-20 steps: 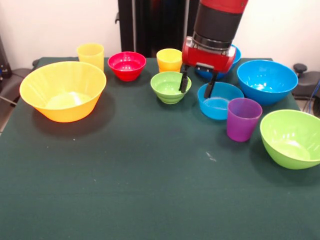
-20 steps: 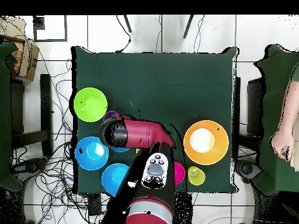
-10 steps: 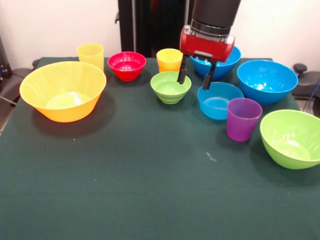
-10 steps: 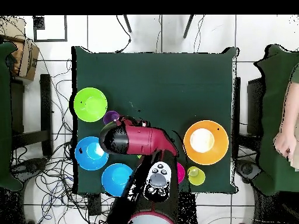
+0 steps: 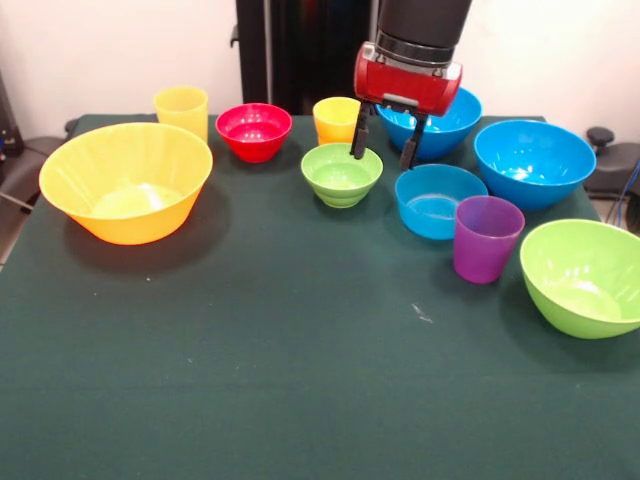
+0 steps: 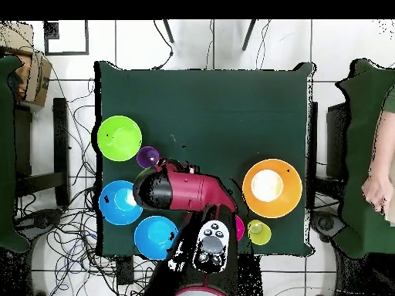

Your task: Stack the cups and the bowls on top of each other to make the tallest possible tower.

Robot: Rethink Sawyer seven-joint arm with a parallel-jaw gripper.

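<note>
Nearest the front edge, the counter [image 5: 300,380] shows only bare dark green cloth. Next back, at the right, sits the large lime green bowl [image 5: 584,275], upright. Just behind it and to its left stands the purple cup [image 5: 485,238], upright, close in front of the shallow blue bowl [image 5: 436,200]. At the left side, well apart from these, rests the huge orange-yellow bowl [image 5: 127,180], upright and holding nothing.

Further back, near the middle, sits the small green bowl [image 5: 341,174]. To the right, one large blue bowl [image 5: 533,162] stands beside the shallow blue one.

The end effector [image 5: 384,145] hangs above the gap between the small green bowl and the shallow blue bowl, its two dark fingers [image 5: 359,141] spread apart and gripping nothing.

Along the far row stand a yellow cup [image 5: 181,108], the small red bowl [image 5: 253,130], a second yellow cup [image 5: 336,119] and the second large blue bowl [image 5: 440,122], partly hidden by the arm.

All pieces stand singly; none is nested or stacked.

In the overhead view a person's hand [image 6: 376,193] shows at the right edge, off the counter.
</note>
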